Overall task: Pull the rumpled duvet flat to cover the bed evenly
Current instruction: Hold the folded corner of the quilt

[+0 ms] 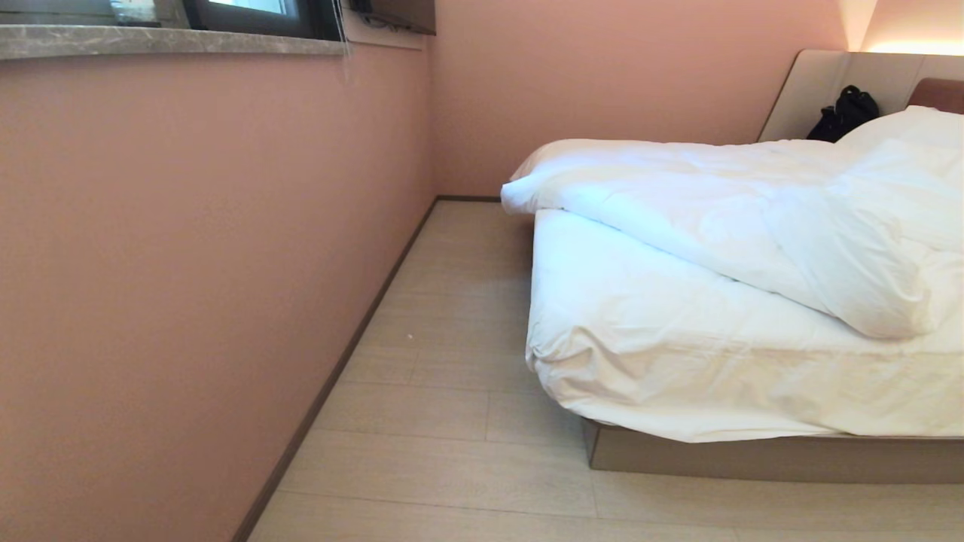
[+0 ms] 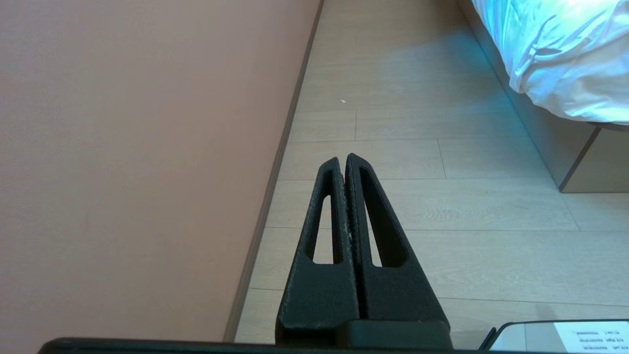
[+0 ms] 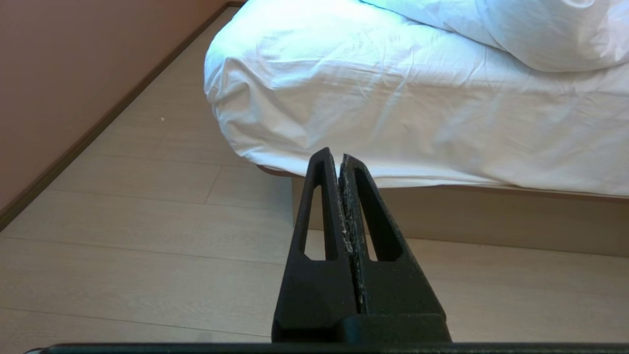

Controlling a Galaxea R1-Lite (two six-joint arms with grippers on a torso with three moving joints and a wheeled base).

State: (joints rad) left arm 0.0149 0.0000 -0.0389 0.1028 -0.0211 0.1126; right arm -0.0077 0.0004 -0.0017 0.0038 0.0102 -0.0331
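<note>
The rumpled duvet lies bunched and folded back across the bed, leaving the white-sheeted foot corner bare. Its puffy fold also shows in the right wrist view above the sheeted mattress. My left gripper is shut and empty, high over the floor beside the wall, away from the bed corner. My right gripper is shut and empty, short of the bed's foot edge and taupe base. Neither arm shows in the head view.
A pink wall runs close along the left, leaving a narrow strip of wood floor beside the bed. A black bag leans on the beige headboard. A white pillow lies at the head end.
</note>
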